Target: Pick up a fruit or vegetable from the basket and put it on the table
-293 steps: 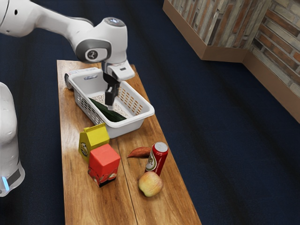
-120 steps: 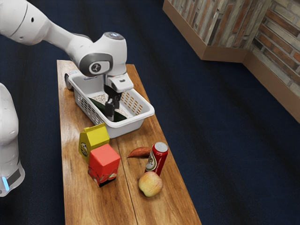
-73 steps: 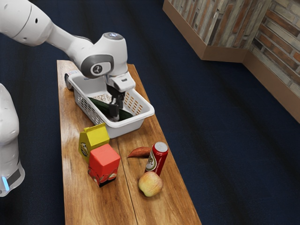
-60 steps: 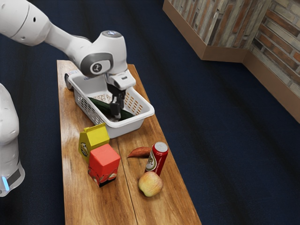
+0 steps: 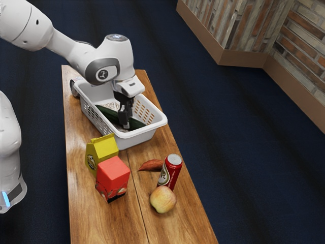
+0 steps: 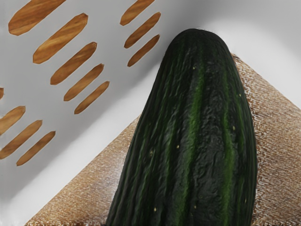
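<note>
Inside the white basket, my gripper is low over the middle of a dark green cucumber, partly hiding it. Whether it holds the cucumber cannot be made out. The cucumber lies slantwise, one end toward the basket's corner at the exterior view's right. Large and close beneath my hand, the cucumber stretches toward a corner of the basket in the wrist view.
On the wooden table stand a yellow carton, a red box and a red can. A sweet potato lies by the can, and an apple sits in front of it. The basket's walls surround my gripper.
My gripper has moved down into the basket and toward its near end. The cucumber has turned, its near end swinging toward the exterior view's right.
</note>
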Available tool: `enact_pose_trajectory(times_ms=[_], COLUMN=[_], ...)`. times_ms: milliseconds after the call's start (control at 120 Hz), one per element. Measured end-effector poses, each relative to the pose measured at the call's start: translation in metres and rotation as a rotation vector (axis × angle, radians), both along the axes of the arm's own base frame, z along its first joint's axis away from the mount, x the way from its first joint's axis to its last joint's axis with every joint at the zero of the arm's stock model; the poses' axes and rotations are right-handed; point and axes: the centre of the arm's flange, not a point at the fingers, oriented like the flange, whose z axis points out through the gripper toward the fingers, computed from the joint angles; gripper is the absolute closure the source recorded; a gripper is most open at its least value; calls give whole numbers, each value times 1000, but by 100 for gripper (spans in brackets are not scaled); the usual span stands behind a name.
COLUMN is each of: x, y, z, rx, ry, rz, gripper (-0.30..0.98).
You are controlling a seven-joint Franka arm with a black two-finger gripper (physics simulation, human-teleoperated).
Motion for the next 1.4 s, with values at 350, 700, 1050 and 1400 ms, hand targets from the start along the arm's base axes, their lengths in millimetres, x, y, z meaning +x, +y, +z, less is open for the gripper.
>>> enact_pose_trajectory(times_ms=[350, 700, 1050, 1400], x=[4, 6, 13, -19], y=[10, 10, -23, -44], z=[-12, -7, 9, 78], rx=[4, 22, 52, 136], ry=[11, -14, -45, -163], rz=[18, 30, -16, 7], gripper=[29, 43, 53, 54])
